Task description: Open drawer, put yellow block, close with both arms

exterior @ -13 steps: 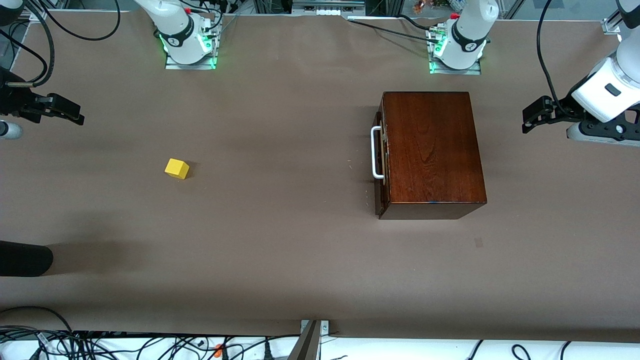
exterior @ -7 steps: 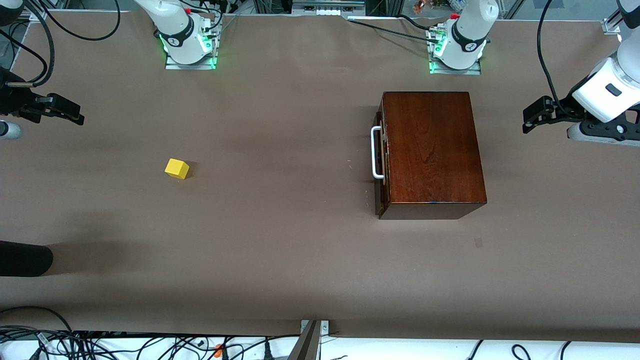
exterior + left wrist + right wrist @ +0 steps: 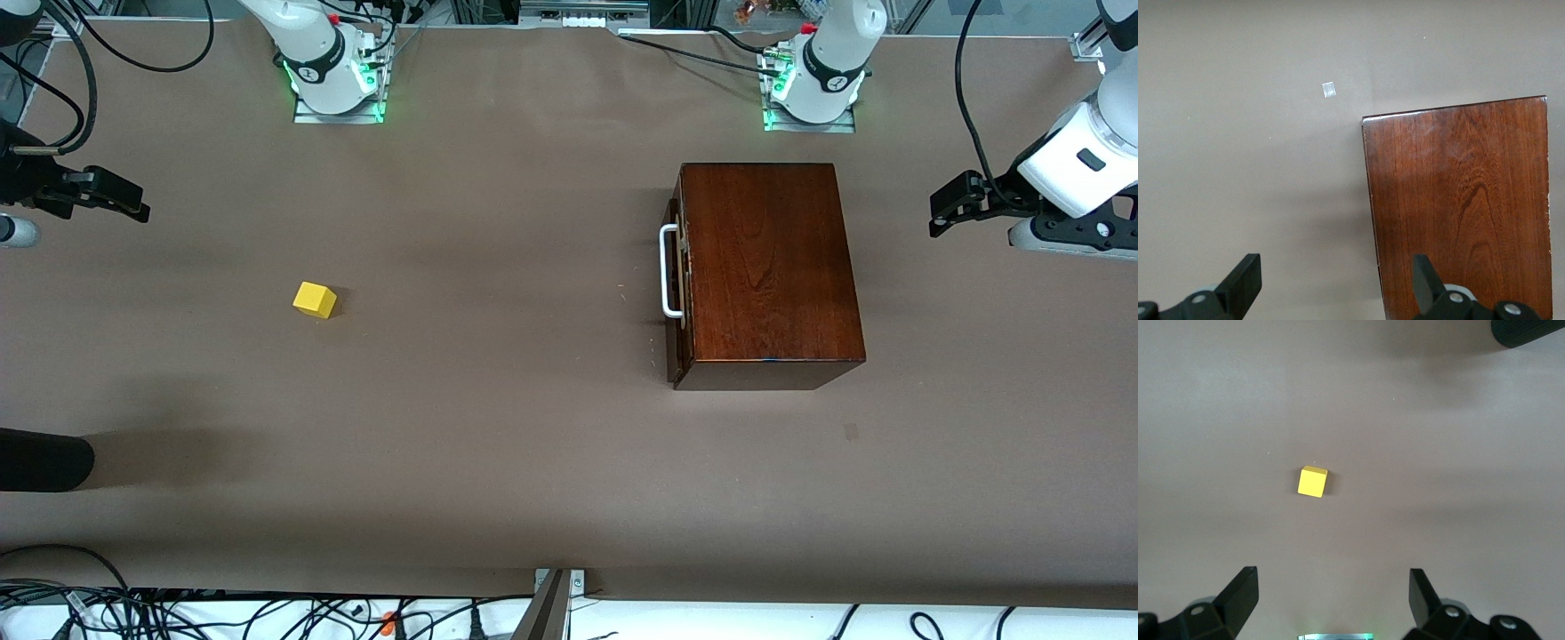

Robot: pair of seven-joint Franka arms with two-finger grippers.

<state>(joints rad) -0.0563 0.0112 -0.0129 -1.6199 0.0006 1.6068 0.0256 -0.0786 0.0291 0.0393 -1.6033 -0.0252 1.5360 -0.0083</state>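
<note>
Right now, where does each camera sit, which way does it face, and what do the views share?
Front view: high across the table, facing both bases; drawer shut.
Left wrist view: on the left arm, looking down at the wooden box; left gripper open.
Right wrist view: looking down at the yellow block; right gripper open.
Shared: box and block also show in front view.

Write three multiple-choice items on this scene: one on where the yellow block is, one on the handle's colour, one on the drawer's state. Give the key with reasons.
1. The yellow block lies:
A. on the wooden box
B. on the bare table toward the right arm's end
C. in the right gripper

2. The drawer's handle is:
A. white
B. black
C. yellow

3. The drawer is:
A. pulled fully out
B. removed
C. shut in the box

Key: 1 B, the block sits alone on the table, and the right gripper is open and empty above it. 2 A, the U-shaped bar is white. 3 C, the drawer front sits against the box; the left gripper hangs open over the box's edge.
</note>
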